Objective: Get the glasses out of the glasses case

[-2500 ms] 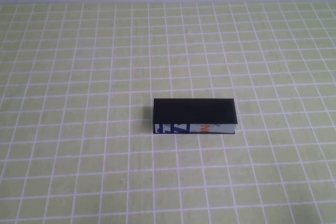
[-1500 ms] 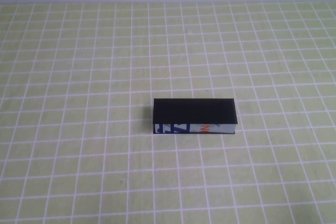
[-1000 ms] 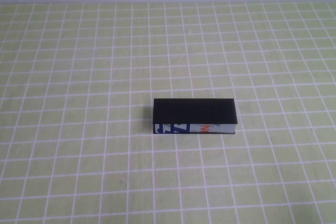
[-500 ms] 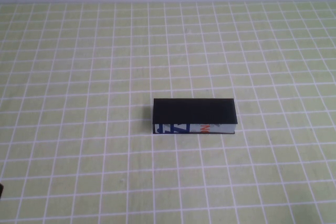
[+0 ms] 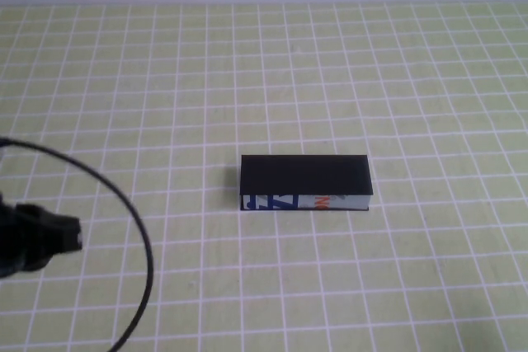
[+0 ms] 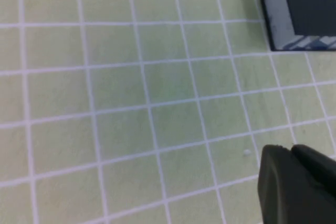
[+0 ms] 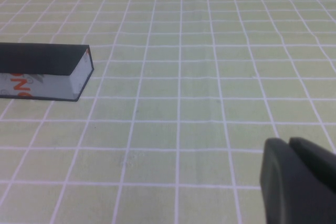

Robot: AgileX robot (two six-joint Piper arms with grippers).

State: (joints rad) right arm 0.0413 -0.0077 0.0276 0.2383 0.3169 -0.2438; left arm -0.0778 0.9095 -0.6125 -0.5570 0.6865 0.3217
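The glasses case (image 5: 304,177) lies shut in the middle of the table, black lid on top, its white printed strip facing me. The glasses are hidden. My left gripper (image 5: 74,235) has come in at the left edge of the high view, well left of the case and a little nearer the front than it. In the left wrist view the left gripper (image 6: 291,150) is shut and empty, with the case's end (image 6: 307,14) some way off. My right gripper (image 7: 289,142) is shut and empty, out of the high view; its wrist view shows the case's other end (image 7: 42,69) apart from it.
The table (image 5: 371,80) is covered with a green cloth with a white grid. A black cable (image 5: 136,220) arcs from the left arm over the left front of the table. A pale wall runs along the far edge.
My left arm has come into the high view from the left edge, with its cable. The case has not moved.
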